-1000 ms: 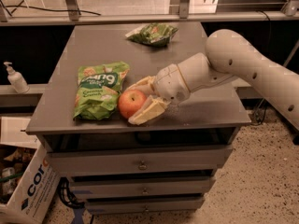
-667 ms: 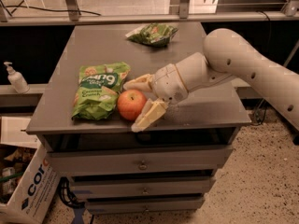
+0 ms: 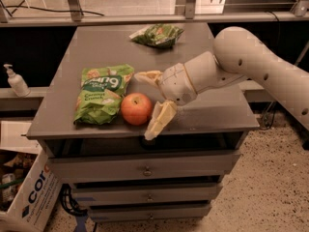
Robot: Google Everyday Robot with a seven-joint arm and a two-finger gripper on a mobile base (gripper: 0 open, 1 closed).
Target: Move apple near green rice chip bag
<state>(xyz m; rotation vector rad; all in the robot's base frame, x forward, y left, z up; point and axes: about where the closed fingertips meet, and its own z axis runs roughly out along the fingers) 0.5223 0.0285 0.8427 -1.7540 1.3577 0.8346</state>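
The red-orange apple (image 3: 136, 108) rests on the grey cabinet top (image 3: 116, 47) near its front edge, right beside the lower right corner of the bright green rice chip bag (image 3: 102, 93) with white "dang" lettering. My gripper (image 3: 149, 102) is just right of the apple. Its two tan fingers are spread wide, one (image 3: 148, 76) behind the apple and one (image 3: 160, 119) in front and to the right. The fingers stand apart from the apple and hold nothing.
A smaller, darker green bag (image 3: 158, 35) lies at the back of the cabinet top. A soap dispenser (image 3: 15, 80) stands on a ledge at the left. A cardboard box (image 3: 30, 197) sits on the floor at the lower left. Drawers (image 3: 145, 170) are below the top.
The gripper has opened wider and drawn back slightly to the right, away from the apple. The apple stays resting beside the green bag.
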